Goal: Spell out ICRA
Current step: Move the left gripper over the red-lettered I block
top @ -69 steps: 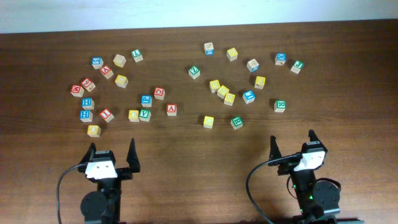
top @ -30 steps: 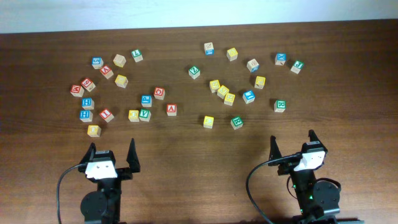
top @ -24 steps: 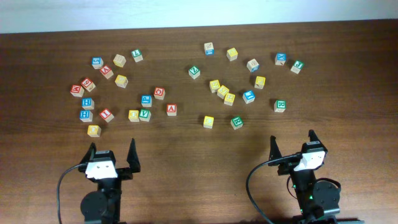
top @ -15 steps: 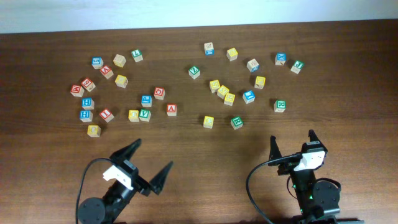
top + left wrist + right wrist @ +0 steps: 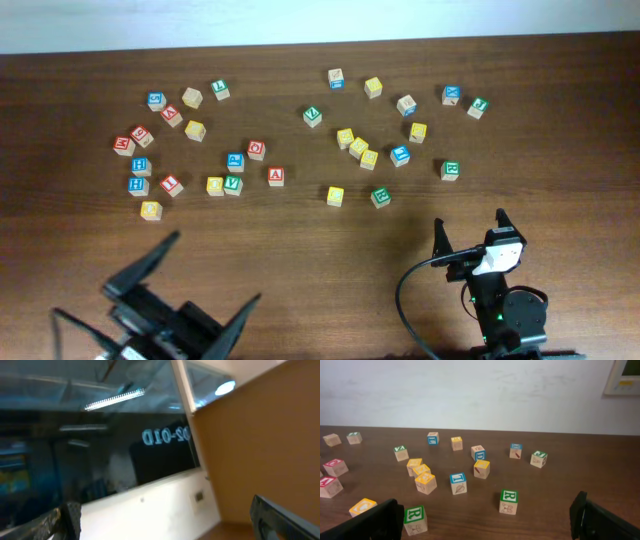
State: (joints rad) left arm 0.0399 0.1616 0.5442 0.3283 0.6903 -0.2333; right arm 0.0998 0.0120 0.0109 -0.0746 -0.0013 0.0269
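Observation:
Small wooden letter cubes lie scattered over the far half of the table [image 5: 320,250]. A red "I" cube [image 5: 171,184] lies at the left and a red "A" cube [image 5: 275,175] near the middle. Two green cubes each show an R-like letter, one [image 5: 380,197] [image 5: 415,519] nearer and one [image 5: 450,170] [image 5: 508,501] further right. Several yellow cubes, such as one [image 5: 335,195], are too small to read. My left gripper [image 5: 195,292] [image 5: 170,525] is open, raised and tilted, its camera facing the wall. My right gripper [image 5: 470,230] [image 5: 485,522] is open and empty, short of the cubes.
Blue-lettered and other cubes [image 5: 235,161] [image 5: 400,154] lie mixed among the letter cubes. A bare strip of table runs between the cubes and the arm bases. The left wrist view shows a white wall [image 5: 150,505] and a dark window [image 5: 75,435].
The left arm has lifted and swung, tilting its open gripper up off the table. The right arm and the cubes have not moved.

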